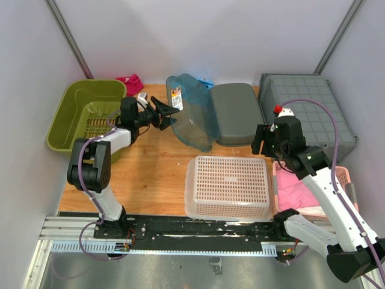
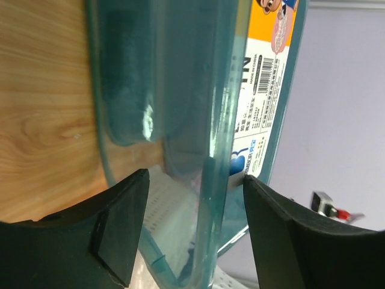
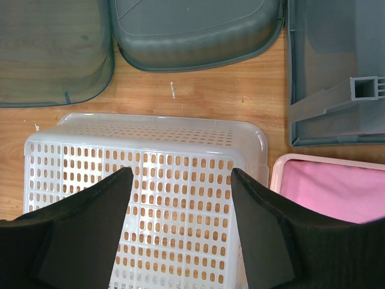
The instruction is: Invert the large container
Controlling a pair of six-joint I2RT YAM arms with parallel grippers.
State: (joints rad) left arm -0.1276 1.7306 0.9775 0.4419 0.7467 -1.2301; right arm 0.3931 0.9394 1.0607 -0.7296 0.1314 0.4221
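Blue translucent container [image 1: 194, 114] tipped on edge at the middle of the worktop's far edge, just beside a grey tub [image 1: 236, 113], left gripper [image 1: 167, 113] jaws apart, straddling its labelled rim, right gripper [image 1: 262, 139] jaws spread, empty, above white perforated basket [image 1: 228, 186].

The large container [image 2: 180, 90] overruns the left wrist view, its label [image 2: 264, 78] cut off at the top.

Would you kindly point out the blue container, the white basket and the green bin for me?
blue container [image 1: 194, 120]: top view, tilted clear side wall.
white basket [image 1: 227, 180]: top view, perforated upturned base.
green bin [image 1: 66, 117]: top view, inner left wall.
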